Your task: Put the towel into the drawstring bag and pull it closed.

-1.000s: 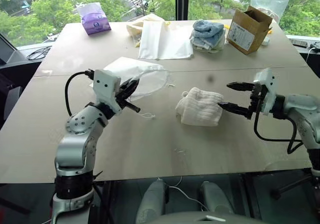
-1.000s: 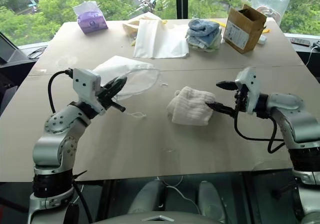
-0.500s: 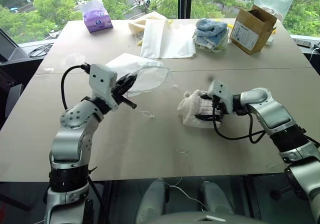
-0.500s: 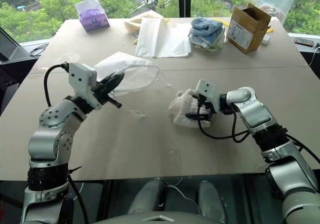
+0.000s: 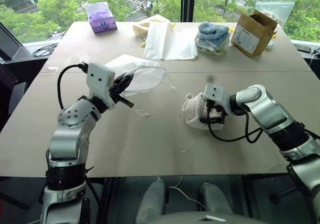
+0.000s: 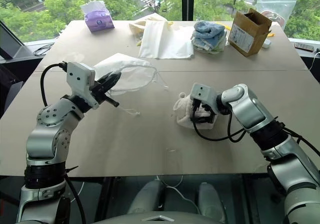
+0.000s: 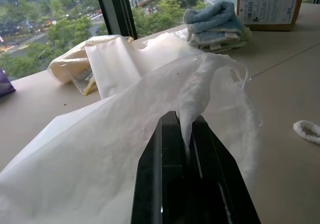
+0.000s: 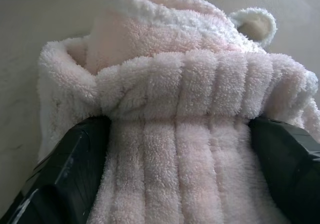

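Both arms are built from rounded silver-grey segments joined by black collars, with small dark screw holes seen on the left arm's elbow housing. Each wrist is capped by a white boxy camera block, from which a black cable is looped back. The left gripper [image 5: 126, 82] and right gripper [image 6: 200, 115] are fitted with black fingers.

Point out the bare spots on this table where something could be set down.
Bare: the near strip of the table in front of the towel and bag, and the far left corner by the purple pack. Crowded: the far edge, around the cloths and box.
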Robot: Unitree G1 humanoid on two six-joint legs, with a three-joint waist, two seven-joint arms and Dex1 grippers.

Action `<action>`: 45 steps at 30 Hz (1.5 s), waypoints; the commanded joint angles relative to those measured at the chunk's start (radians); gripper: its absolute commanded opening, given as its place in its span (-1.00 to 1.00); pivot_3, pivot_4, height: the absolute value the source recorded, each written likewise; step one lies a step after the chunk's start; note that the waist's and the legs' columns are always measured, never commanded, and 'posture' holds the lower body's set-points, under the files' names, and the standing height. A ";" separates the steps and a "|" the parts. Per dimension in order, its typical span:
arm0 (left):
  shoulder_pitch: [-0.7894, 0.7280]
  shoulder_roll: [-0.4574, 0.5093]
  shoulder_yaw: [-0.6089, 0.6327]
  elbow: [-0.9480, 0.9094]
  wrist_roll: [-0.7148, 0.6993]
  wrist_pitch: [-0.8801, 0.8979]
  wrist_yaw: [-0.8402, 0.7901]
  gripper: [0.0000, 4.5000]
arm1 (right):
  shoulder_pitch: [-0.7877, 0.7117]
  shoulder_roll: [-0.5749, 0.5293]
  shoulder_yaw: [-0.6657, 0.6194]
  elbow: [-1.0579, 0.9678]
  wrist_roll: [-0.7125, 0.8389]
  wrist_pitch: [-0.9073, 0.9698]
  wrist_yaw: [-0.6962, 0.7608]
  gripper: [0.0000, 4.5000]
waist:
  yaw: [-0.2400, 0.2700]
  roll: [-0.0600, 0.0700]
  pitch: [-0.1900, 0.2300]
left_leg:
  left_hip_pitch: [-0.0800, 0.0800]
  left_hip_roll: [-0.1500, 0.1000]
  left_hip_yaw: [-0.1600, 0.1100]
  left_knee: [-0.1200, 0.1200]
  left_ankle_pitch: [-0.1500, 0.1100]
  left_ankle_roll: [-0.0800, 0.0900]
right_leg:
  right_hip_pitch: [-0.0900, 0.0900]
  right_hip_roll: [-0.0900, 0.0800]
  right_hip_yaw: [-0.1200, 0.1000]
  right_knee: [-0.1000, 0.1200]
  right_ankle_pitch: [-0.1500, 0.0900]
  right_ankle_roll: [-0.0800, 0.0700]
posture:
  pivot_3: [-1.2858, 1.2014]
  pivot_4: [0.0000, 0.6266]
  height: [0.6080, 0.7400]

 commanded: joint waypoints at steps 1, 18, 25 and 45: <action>-0.030 0.014 0.004 -0.011 -0.002 -0.025 -0.006 -1.00 | 0.040 0.021 0.042 0.094 -0.013 0.158 -0.020 0.89 | 0.000 -0.001 -0.002 | 0.000 0.000 0.000 0.000 0.000 0.000 | 0.000 0.000 0.000 0.001 0.000 0.000 | 0.03 -0.52 1.00; -0.095 0.022 0.006 0.015 -0.088 0.037 -0.074 -1.00 | 0.081 0.067 -0.068 -0.026 0.102 0.183 0.003 -0.97 | -0.001 -0.004 -0.007 | 0.000 -0.001 -0.002 -0.001 -0.001 0.001 | 0.000 0.000 -0.002 0.000 0.000 0.000 | 0.03 -0.52 1.00; -0.108 0.022 -0.018 0.038 -0.100 0.057 -0.093 -1.00 | 0.081 0.072 -0.241 -0.333 0.346 0.320 0.061 -0.97 | -0.013 0.003 0.000 | -0.005 -0.001 -0.002 -0.005 0.001 -0.001 | -0.004 0.000 -0.002 -0.003 0.000 0.000 | 0.03 -0.52 1.00; -0.075 -0.005 -0.088 -0.007 -0.163 0.067 -0.199 -1.00 | -0.092 0.308 -0.293 -0.198 0.399 0.451 -0.356 -0.97 | -0.029 0.004 0.001 | -0.021 -0.002 0.000 0.001 0.002 -0.003 | -0.026 -0.001 0.000 0.013 0.000 -0.001 | 0.03 -0.52 1.00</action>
